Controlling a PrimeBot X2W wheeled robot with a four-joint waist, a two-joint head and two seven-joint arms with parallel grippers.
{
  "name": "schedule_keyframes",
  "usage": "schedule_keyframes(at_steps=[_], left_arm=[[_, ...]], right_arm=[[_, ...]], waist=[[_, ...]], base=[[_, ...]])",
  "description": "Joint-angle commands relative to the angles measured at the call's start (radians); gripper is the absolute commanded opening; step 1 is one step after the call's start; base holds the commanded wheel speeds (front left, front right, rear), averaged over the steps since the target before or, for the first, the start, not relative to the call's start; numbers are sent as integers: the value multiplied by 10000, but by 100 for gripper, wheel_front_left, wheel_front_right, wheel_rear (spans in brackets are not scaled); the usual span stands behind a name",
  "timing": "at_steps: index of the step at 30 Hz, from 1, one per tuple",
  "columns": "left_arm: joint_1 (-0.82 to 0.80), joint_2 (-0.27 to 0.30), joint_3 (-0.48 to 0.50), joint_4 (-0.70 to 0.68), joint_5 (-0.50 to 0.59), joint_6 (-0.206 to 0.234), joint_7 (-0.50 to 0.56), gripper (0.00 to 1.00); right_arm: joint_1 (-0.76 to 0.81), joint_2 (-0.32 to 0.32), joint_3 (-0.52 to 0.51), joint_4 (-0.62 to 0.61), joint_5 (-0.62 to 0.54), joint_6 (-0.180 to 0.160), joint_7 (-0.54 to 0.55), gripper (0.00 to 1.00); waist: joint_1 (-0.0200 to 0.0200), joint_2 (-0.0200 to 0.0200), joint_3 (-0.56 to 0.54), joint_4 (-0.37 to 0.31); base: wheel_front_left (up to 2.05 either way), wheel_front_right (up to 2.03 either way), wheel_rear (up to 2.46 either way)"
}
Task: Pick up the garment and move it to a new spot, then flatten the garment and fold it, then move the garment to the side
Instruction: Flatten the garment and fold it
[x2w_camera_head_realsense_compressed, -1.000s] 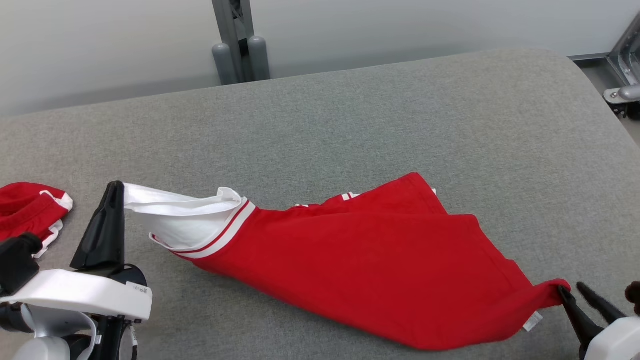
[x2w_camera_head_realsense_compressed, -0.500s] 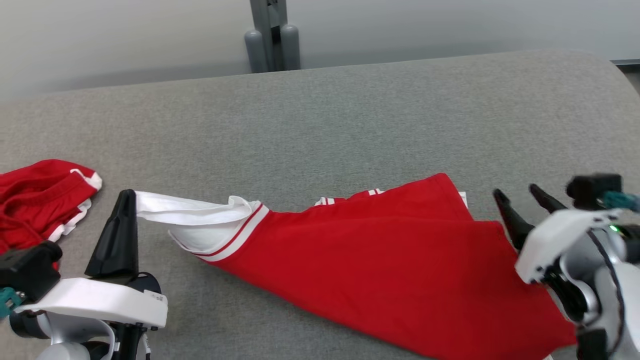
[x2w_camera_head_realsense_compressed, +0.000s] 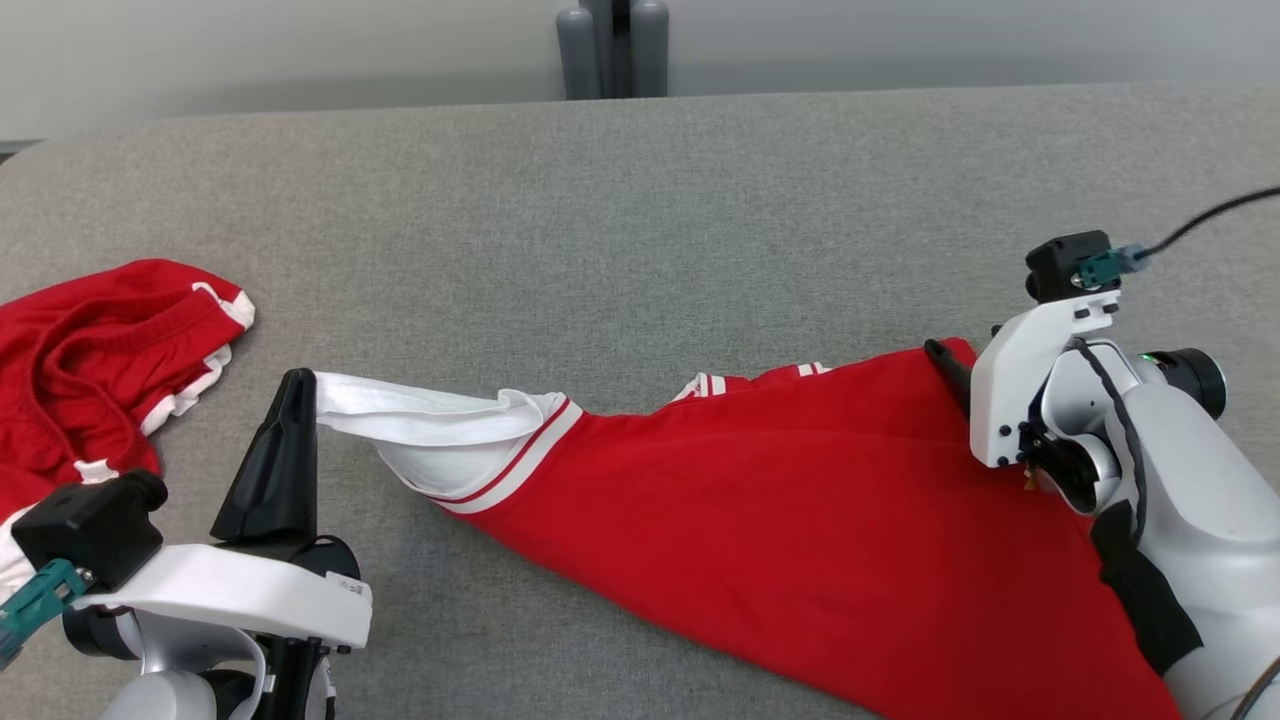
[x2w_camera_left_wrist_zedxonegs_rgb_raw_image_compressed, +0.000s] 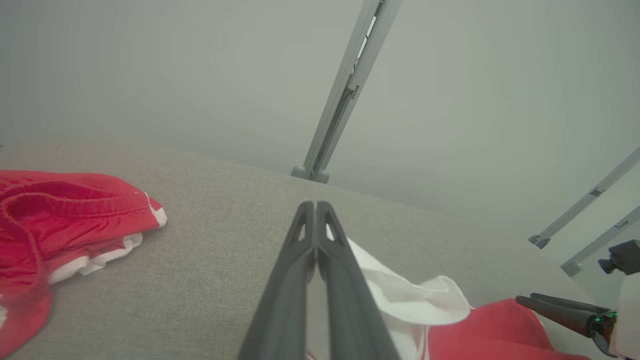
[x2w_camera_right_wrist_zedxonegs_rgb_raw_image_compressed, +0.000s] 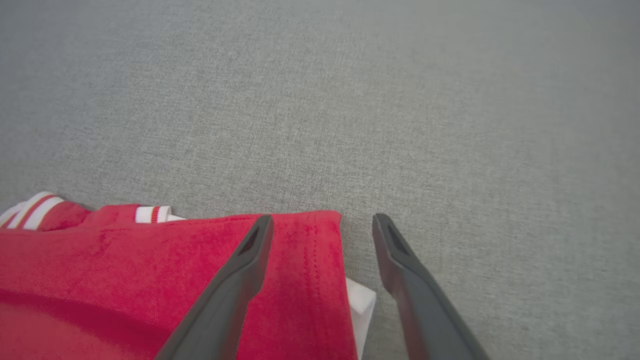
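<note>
Garment (x2w_camera_head_realsense_compressed: 800, 520) lies on grey surface (x2w_camera_head_realsense_compressed: 640, 220), white end (x2w_camera_head_realsense_compressed: 420, 425) pinched in left tool (x2w_camera_head_realsense_compressed: 298, 382), right tool (x2w_camera_right_wrist_zedxonegs_rgb_raw_image_compressed: 322, 218) spread wide above its corner

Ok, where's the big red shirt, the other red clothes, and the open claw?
red shirt (x2w_camera_head_realsense_compressed: 800, 520), head view, middle of its red body.
other red clothes (x2w_camera_head_realsense_compressed: 90, 340), head view, crumpled red middle.
right gripper (x2w_camera_right_wrist_zedxonegs_rgb_raw_image_compressed: 322, 220), right wrist view, midway between its open fingertips.

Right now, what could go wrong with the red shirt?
The right gripper is open over the corner of the red shirt, one finger over cloth, one over the gray surface; it might pinch only the top layer. The left gripper holds the white sleeve edge, which could slip out if pulled.
</note>
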Motion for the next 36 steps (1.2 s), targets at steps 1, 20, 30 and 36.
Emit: schedule_keyframes(at_steps=[1,20,30,36], left_arm=[[-164,15,-2,23,73,-46,-7,0],[-433,10,-49,109,133,-105,-118,0],[-706,88,378,207,-144,-633,-762,0],[-1428,164,602,407,-817,-992,-249,0]], right_arm=[[-217,10,98,332,12,-3,140,100],[-800,-101,1612,1861,890,-3,-1411,0],[-681,-681,1773,1136,1876,-3,-4013,0],[-564,-1685,1779,-227,3225,-3,-4563,0]], waist=[[0,0,93,80],[0,0,115,242],[0,0,-558,-169],[0,0,-1383,-550]], base=[[0,0,0],[0,0,0],[0,0,0],[0,0,0]])
